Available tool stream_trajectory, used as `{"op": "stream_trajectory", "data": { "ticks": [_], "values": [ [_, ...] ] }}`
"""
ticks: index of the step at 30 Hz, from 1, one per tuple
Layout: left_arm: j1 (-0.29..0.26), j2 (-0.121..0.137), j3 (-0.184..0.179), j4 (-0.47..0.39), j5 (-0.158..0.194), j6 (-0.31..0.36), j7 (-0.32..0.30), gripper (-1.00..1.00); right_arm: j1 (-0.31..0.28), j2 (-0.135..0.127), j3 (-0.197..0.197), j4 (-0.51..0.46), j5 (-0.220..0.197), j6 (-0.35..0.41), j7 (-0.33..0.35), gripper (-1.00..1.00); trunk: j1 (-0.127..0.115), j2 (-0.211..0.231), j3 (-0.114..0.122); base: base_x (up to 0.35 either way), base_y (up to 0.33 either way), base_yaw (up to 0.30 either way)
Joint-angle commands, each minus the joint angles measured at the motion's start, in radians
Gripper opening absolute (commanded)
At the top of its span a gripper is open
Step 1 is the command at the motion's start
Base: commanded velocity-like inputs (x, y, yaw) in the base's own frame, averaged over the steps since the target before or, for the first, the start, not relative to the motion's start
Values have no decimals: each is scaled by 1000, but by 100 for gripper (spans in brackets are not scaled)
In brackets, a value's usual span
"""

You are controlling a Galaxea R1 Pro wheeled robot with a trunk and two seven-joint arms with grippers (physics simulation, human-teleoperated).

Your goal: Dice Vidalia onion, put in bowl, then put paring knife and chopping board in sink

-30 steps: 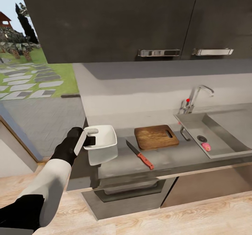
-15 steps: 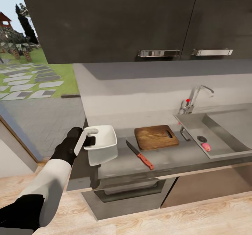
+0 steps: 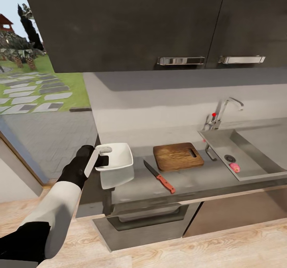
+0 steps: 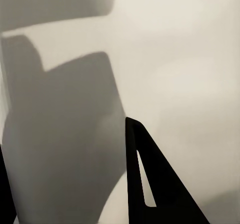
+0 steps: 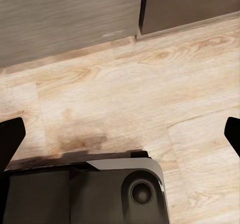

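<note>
nothing has moved; left fingers [image 3: 104, 156] clamp the bowl [image 3: 117, 162] rim; right fingers [image 5: 120, 134] spread apart.

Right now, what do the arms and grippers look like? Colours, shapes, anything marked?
The left arm runs in bands: black near the trunk, a white forearm shell, then a black wrist. The left gripper has a white housing and dark fingers that taper to a point, one with a narrow slot. The right gripper's fingers are black too. No cables or markings are visible.
</note>
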Motion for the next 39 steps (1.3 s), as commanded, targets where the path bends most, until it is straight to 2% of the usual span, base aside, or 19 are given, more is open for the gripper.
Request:
{"op": "stream_trajectory", "data": {
  "ticks": [1,21,22,39],
  "values": [
    [0,-1,2,9,-4,5,10,-100,0,0,2,-1,-9,-2,0,100,1,-2,-2,0,0,0],
    [0,-1,2,8,-5,5,10,-100,0,0,2,-1,-9,-2,0,100,1,-2,-2,0,0,0],
    [0,-1,2,8,-5,6,10,100,0,0,2,-1,-9,-2,0,100,1,-2,-2,0,0,0],
    [0,-1,2,6,-5,5,11,100,0,0,2,-1,-9,-2,0,100,1,-2,-2,0,0,0]
  ]
}}
